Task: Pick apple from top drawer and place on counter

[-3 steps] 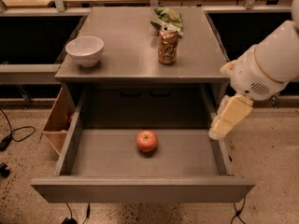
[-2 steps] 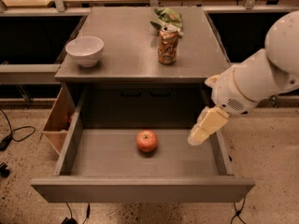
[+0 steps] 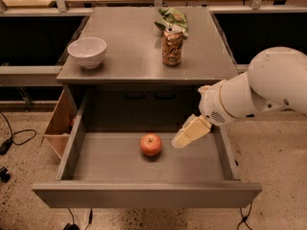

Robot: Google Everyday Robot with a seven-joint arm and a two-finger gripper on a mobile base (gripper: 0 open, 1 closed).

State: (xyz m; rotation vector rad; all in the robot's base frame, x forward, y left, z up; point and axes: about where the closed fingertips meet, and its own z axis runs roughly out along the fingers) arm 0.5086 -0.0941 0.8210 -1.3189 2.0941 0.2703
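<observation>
A small red-orange apple [image 3: 151,144] lies on the floor of the open grey top drawer [image 3: 144,193], about in its middle. My gripper [image 3: 184,137], cream-coloured at the end of a white arm, hangs over the drawer just to the right of the apple and slightly above it, not touching it. The grey counter [image 3: 134,56] is the cabinet top behind the drawer.
On the counter stand a white bowl [image 3: 87,51] at the left, a brown drink can [image 3: 172,46] and a green snack bag [image 3: 171,18] behind it. A tan wooden box [image 3: 60,123] hangs at the drawer's left side. Cables lie on the floor at left.
My arm has moved left and down into the drawer, bringing the gripper from near the right drawer wall to close beside the apple. The apple has not moved.
</observation>
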